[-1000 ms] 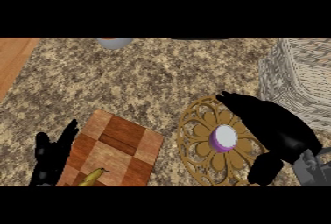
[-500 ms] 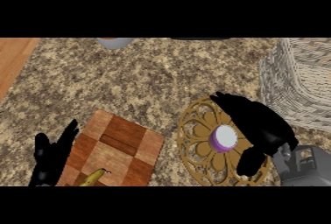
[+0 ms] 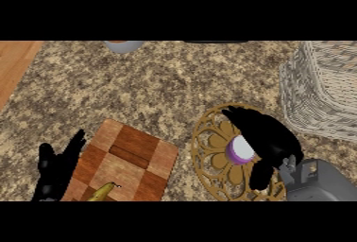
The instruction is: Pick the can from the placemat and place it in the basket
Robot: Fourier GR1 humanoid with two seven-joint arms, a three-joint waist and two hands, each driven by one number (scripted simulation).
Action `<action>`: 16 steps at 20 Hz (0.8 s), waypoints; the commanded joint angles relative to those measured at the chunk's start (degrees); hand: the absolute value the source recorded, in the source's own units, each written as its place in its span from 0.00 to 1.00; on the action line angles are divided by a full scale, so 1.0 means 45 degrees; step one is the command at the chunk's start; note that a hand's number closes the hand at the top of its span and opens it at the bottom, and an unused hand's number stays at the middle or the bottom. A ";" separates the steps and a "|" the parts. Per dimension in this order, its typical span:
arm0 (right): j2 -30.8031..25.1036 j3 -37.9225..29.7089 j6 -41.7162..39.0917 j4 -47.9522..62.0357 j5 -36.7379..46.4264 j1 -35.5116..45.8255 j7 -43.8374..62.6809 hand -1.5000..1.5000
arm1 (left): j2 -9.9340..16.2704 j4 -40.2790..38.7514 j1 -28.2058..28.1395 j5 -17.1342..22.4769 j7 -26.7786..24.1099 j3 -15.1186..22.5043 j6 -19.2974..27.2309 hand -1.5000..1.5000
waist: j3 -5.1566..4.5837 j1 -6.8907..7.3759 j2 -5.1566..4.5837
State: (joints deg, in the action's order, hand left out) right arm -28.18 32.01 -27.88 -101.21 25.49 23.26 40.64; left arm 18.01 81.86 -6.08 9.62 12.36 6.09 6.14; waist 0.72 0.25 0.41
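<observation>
The speckled stone counter (image 3: 167, 90) fills the view, and on it, at the far right, stands the white wicker basket (image 3: 324, 90), the place the can has to end up, its near wall just beyond the work area. Next down in size is the checkered wooden board (image 3: 129, 163) at lower left, with a yellowish item (image 3: 103, 190) on its near edge, too cut off to identify. Right of it lies the round gold openwork placemat (image 3: 213, 158), and on it stands the purple can (image 3: 241, 151) with its pale top showing. The right hand (image 3: 268, 139) is draped over the can from the far right side, fingers and thumb still open and not yet around it, still moving in. The left hand (image 3: 57, 168) rests open beside the board, fingers up, out of the way. A grey bowl (image 3: 124, 45) sits at the far edge, well apart. The basket wall is what I would expect the can to have to rise over.
</observation>
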 commanded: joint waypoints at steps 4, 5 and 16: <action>0.0303 -0.0067 -0.0480 0.1164 0.0879 -0.0180 -0.0675 0.00 | -0.0020 0.0155 -0.0433 0.0170 0.0836 -0.0149 -0.0388 0.50 | -0.0155 0.0020 -0.0090; 0.0167 -0.0003 0.0044 0.0830 0.1190 -0.0924 -0.0762 0.00 | -0.0913 -0.0533 -0.0070 -0.0366 0.0450 0.0206 0.0433 0.50 | -0.0157 -0.0074 -0.0092; 0.1457 -0.0316 0.0408 0.2534 0.2576 -0.0704 -0.2095 0.00 | -0.0776 -0.0730 -0.0364 -0.0442 -0.0031 -0.0167 -0.0615 0.50 | -0.0160 0.0011 -0.0108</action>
State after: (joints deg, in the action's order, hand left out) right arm -22.95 31.86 -26.70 -94.06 35.29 18.99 34.18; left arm 16.58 82.76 -6.72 8.15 12.92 4.41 4.12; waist 0.58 0.19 0.35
